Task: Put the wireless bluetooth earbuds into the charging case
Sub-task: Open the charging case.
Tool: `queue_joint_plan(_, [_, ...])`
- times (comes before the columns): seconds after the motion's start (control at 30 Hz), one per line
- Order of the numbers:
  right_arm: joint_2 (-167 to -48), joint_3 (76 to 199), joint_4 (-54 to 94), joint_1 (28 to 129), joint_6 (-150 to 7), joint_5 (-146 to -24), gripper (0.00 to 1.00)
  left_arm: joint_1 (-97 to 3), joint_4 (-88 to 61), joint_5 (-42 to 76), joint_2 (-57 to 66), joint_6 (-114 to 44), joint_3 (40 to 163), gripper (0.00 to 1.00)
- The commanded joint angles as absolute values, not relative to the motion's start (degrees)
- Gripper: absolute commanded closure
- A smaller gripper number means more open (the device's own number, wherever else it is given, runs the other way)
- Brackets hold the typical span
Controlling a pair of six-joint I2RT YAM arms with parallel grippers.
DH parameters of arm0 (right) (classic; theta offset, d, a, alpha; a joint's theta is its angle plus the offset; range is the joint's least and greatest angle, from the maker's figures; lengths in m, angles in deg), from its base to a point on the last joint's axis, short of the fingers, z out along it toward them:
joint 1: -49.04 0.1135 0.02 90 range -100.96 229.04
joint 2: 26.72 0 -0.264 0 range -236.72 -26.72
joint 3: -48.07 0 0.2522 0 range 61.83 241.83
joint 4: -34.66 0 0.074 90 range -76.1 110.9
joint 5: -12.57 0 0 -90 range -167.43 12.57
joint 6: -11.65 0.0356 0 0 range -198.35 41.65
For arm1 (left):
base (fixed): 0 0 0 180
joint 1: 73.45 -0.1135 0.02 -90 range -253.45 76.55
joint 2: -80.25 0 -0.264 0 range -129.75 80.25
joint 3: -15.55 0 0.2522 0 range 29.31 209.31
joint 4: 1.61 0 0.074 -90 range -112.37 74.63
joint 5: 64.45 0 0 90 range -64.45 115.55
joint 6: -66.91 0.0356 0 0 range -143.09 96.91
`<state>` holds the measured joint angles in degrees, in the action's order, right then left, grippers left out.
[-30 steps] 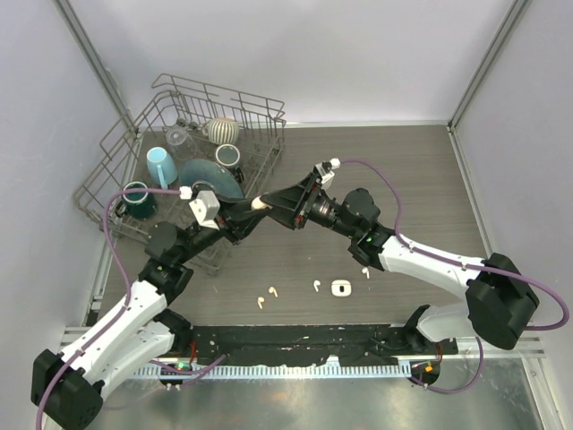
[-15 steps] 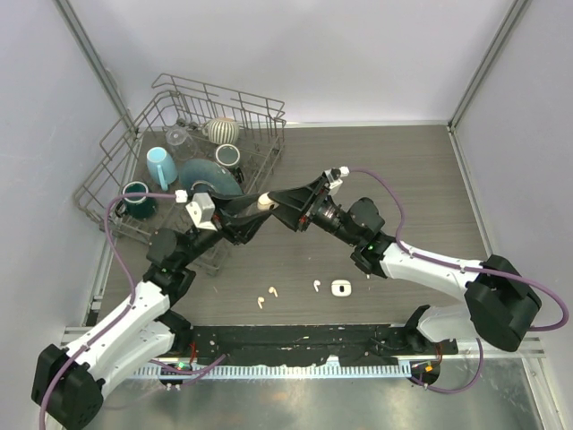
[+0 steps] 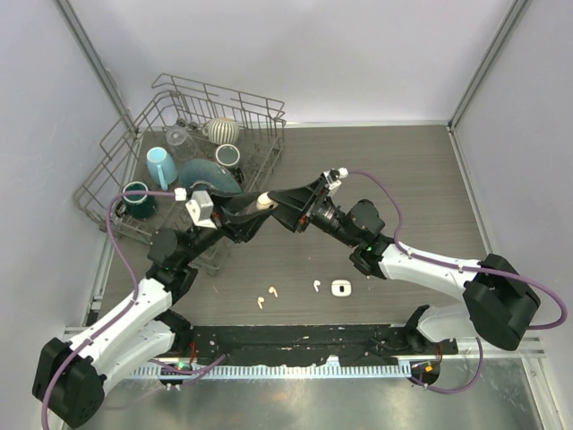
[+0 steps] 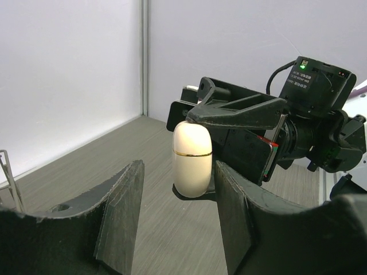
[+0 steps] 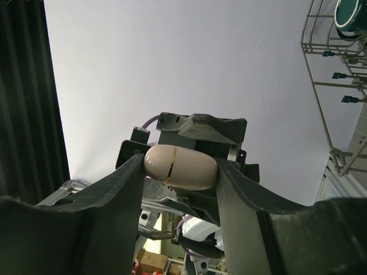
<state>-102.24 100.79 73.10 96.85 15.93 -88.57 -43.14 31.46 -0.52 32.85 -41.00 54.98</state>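
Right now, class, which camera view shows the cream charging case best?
Left wrist: the charging case stands whole, seam line clear. Right wrist shows it sideways, clamped by its ends in the right gripper. Top external shows only a small cream spot.

We see a dark table (image 3: 421,170) with a wood grain. Plain pale walls close it in: the back wall (image 3: 313,54), the left wall (image 3: 36,134) and the right wall (image 3: 537,134). A grey metal post (image 3: 96,63) stands in the back left corner and another post (image 3: 483,63) in the back right corner. The light is soft and even.
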Motion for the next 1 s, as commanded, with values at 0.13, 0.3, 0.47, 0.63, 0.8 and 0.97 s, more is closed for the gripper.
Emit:
queue_joint_plan(0.13, [-101.78,101.47,74.25,97.55,15.34,-86.84,0.99,-43.21,35.43,-0.64,32.43,-41.9,55.42,0.46])
queue_joint_plan(0.3, [-102.21,101.47,74.16,97.55,15.6,-87.1,0.99,-43.21,34.9,-0.82,31.82,-41.99,55.85,0.55])
queue_joint_plan(0.47, [-102.57,101.55,74.43,97.64,15.52,-87.19,0.99,-43.21,34.73,-1.08,31.64,-41.99,55.86,0.57])
queue_joint_plan(0.63, [-103.01,101.64,73.89,97.82,15.43,-87.37,0.99,-43.13,34.73,-0.99,31.91,-42.08,55.94,0.52])
queue_joint_plan(0.8, [-103.27,101.99,73.9,97.91,15.43,-87.72,0.99,-43.21,33.85,-1.08,31.91,-41.64,56.12,0.69])
queue_joint_plan(0.97, [-103.88,102.52,74.86,97.91,14.46,-89.03,0.93,-43.21,30.69,-2.49,31.38,-40.67,57.35,0.99])
